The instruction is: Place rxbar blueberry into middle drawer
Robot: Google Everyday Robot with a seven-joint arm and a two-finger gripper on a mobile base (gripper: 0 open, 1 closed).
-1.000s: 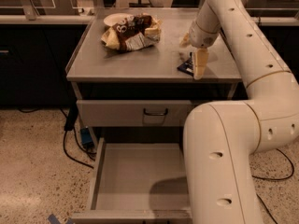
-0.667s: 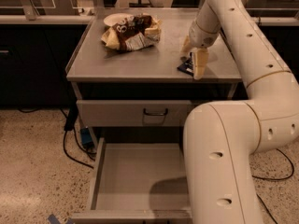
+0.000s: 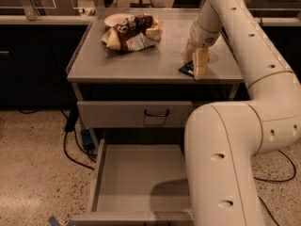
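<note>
While the gripper (image 3: 196, 64) stands tip-down on the cabinet top (image 3: 117, 62) close to its front edge, the rxbar blueberry (image 3: 186, 69) lies flat directly beneath it, one dark corner showing; the gripper has just closed. If the hold is shallow, the thin wrapper could slip free on the lift and drop past that nearby edge, missing the middle drawer (image 3: 136, 182), which stands pulled out well below the gripper.
</note>
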